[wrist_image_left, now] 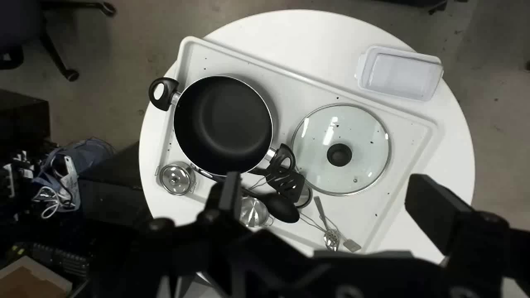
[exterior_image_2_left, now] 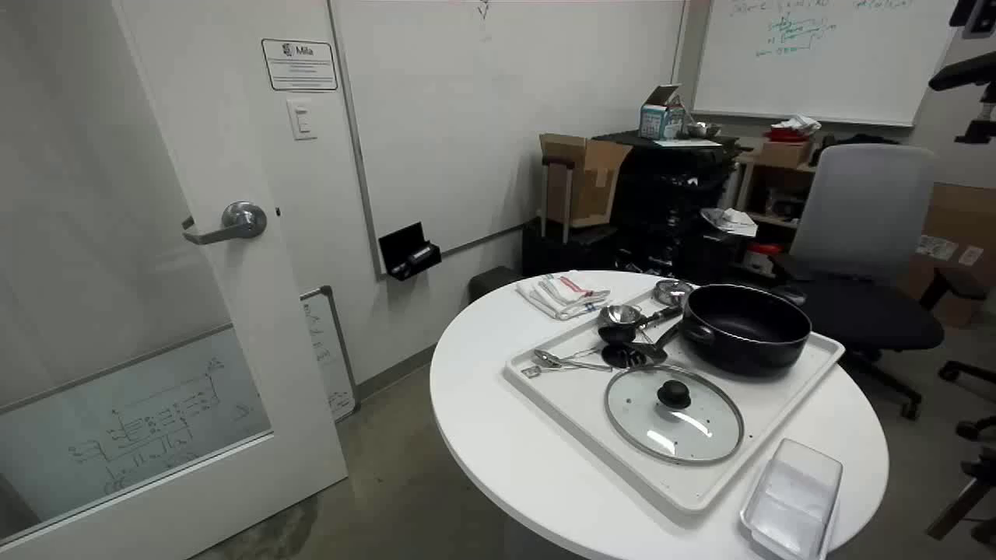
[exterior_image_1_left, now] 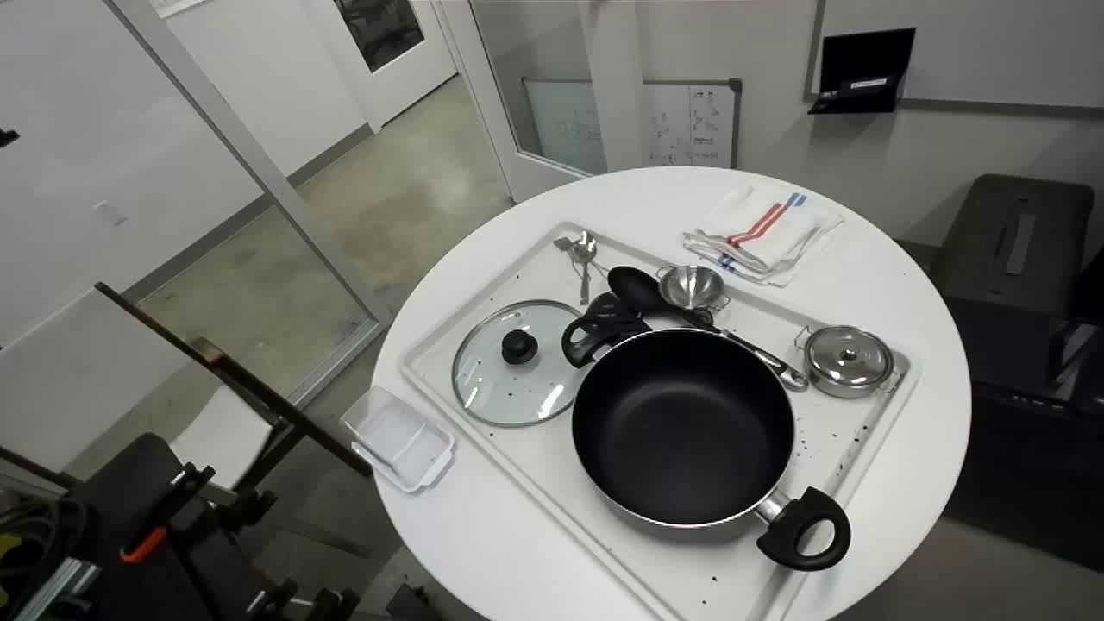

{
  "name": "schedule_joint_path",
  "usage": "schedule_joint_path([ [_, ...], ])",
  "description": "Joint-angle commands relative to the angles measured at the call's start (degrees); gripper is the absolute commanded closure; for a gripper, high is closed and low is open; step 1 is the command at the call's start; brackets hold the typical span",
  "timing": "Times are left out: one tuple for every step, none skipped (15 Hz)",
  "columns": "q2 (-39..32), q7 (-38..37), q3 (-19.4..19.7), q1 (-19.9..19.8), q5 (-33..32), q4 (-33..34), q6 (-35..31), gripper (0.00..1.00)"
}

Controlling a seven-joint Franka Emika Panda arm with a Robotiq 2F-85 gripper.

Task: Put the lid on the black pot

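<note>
The black pot stands uncovered on a white tray, seen in both exterior views and the wrist view. It has two black loop handles. The clear glass lid lies flat on the tray beside the pot, its dark knob facing up. It also shows in an exterior view and the wrist view. My gripper is wide open and empty, above the table, with the lid partly framed between its fingers. The gripper is partly visible in the top-right corner of the second exterior view.
The tray sits on a round white table. A black spoon, slotted spatula, steel bowl and small utensils lie near the lid. A small silver pot, plastic container and towel surround them.
</note>
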State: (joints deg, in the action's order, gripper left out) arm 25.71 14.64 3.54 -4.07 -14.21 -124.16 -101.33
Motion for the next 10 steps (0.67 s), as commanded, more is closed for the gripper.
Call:
schedule_joint_path([
  [0.0,-0.2,0.6,0.8,-0.3,0.1,0.2,0.0],
  [0.0,-0.2,0.6,0.8,-0.3,0.1,0.1,0.0],
  [0.0,-0.2,0.6,0.8,-0.3,0.1,0.1,0.0],
  [0.0,-0.2,0.6,0.8,-0.3,0.1,0.1,0.0],
  [0.0,-0.2,0.6,0.8,-0.3,0.1,0.1,0.0],
  [0.0,-0.2,0.6,0.8,-0.3,0.1,0.1,0.0],
  [0.0,-0.2,0.6,0.8,-0.3,0.1,0.1,0.0],
  [0.0,-0.2,0.6,0.8,-0.3,0.1,0.1,0.0],
  [-0.4,-0.3,0.5,0.9,-0.2,0.4,0.2,0.0],
  [-1.4,0.0,0.3,1.1,-0.3,0.9,0.7,0.0],
])
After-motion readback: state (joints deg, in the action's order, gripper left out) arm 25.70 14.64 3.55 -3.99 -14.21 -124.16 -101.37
